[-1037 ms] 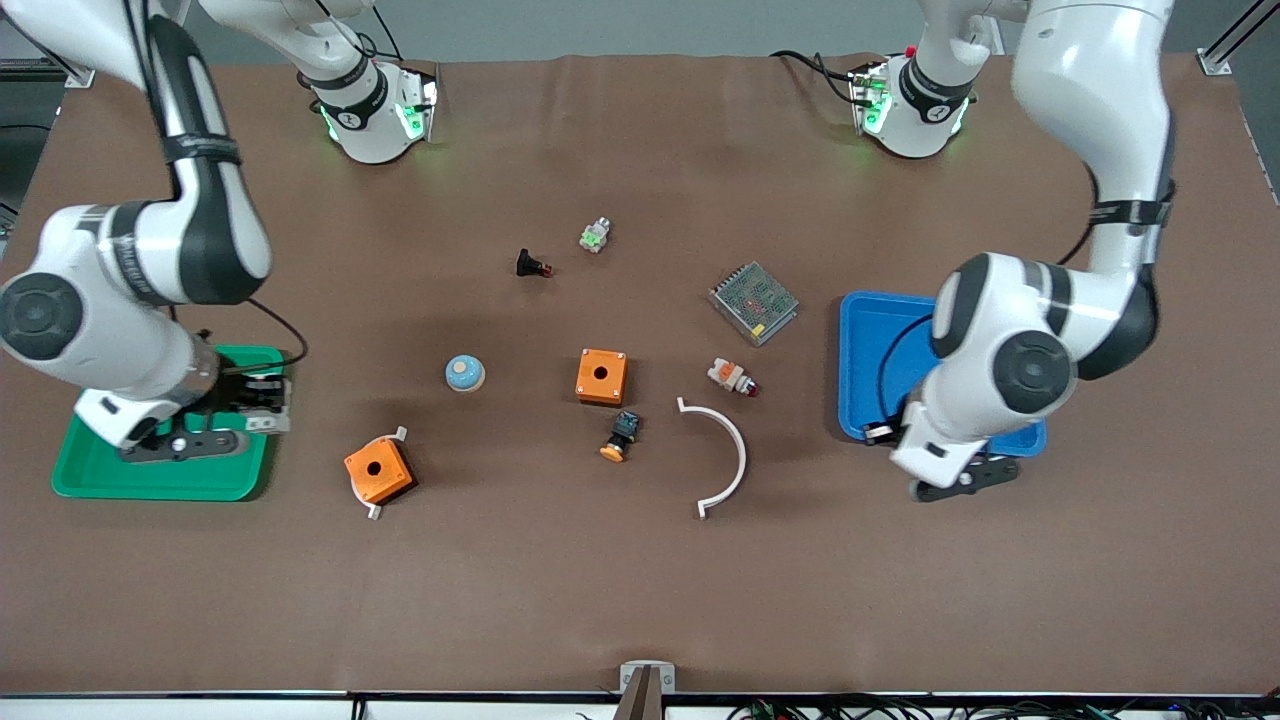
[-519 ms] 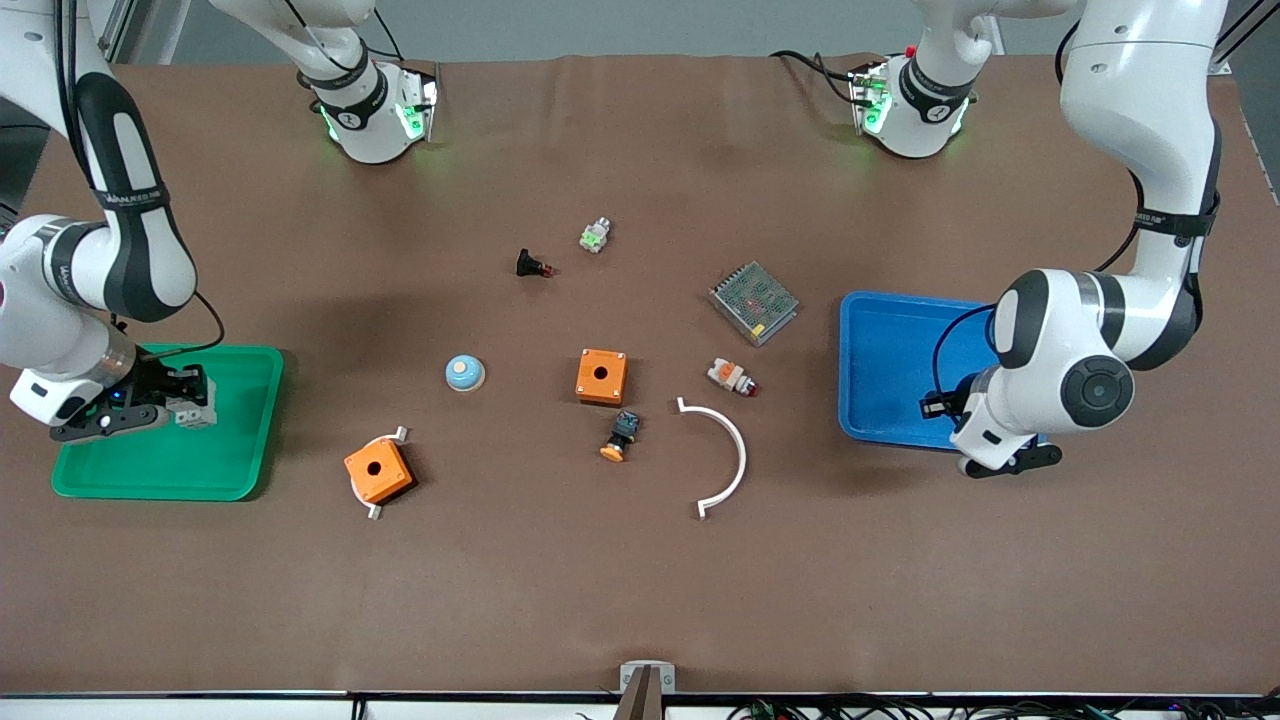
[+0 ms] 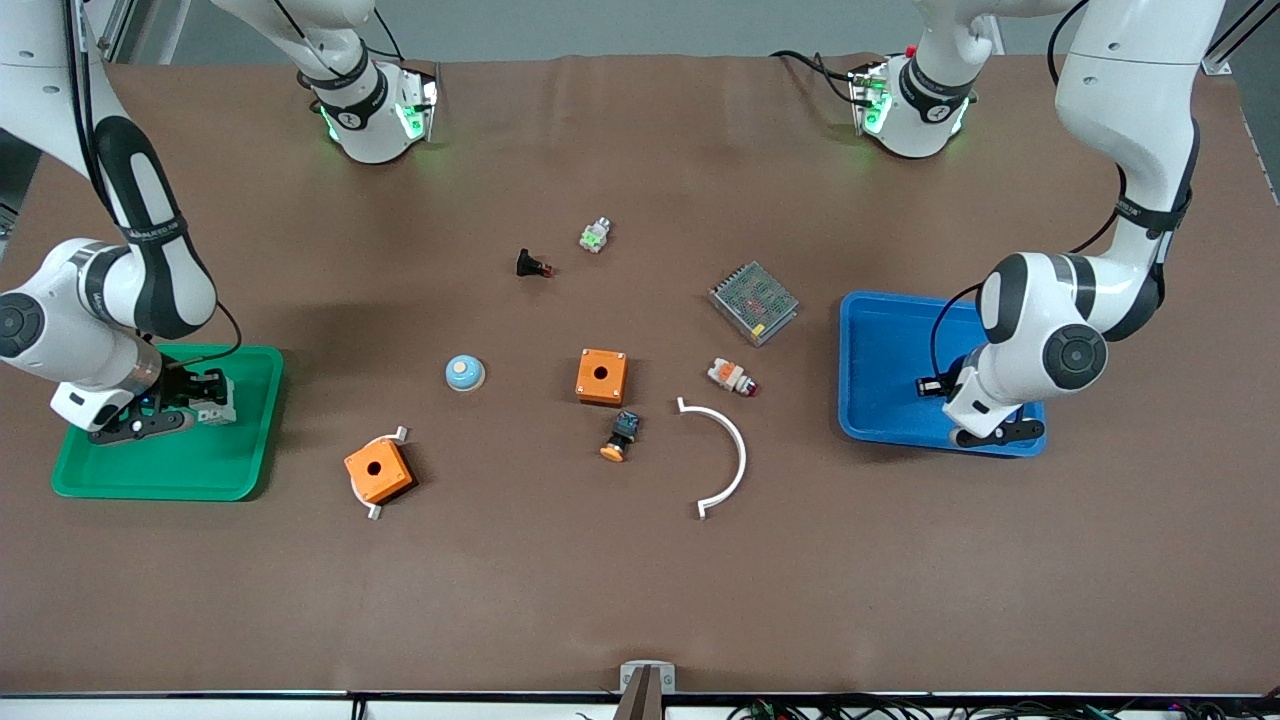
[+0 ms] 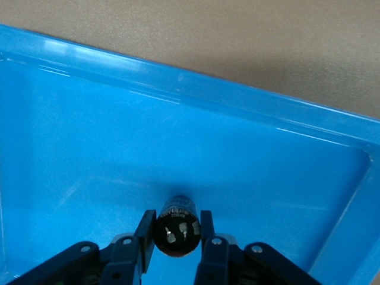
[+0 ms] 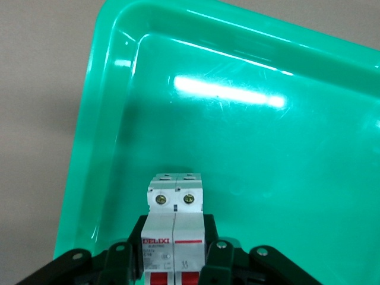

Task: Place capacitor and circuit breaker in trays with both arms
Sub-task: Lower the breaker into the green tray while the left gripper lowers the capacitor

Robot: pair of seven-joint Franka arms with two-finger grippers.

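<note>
My left gripper (image 4: 176, 236) is shut on the capacitor (image 4: 176, 230), a small black cylinder with a silvery end. It holds it low over the floor of the blue tray (image 4: 237, 98), near the middle. In the front view the left gripper (image 3: 992, 434) is over the blue tray (image 3: 885, 360), and the capacitor can be seen between its fingers. My right gripper (image 5: 175, 249) is shut on the circuit breaker (image 5: 175, 228), a white block with red toggles, low over the green tray (image 5: 104, 95). In the front view the right gripper (image 3: 200, 410) with the breaker (image 3: 216, 412) is over the green tray (image 3: 160, 480).
Between the trays lie two orange boxes (image 3: 601, 376) (image 3: 378, 470), a white arc (image 3: 728, 455), a black push-button with an orange cap (image 3: 620, 436), a white-and-orange part (image 3: 731, 377), a metal mesh box (image 3: 753, 302), a blue dome (image 3: 465, 373), a black red-tipped part (image 3: 531, 265) and a green-white part (image 3: 595, 235).
My left gripper has moved from beside the blue tray's camera-side edge to over the tray. My right gripper has shifted over the green tray and kept hold of the breaker.
</note>
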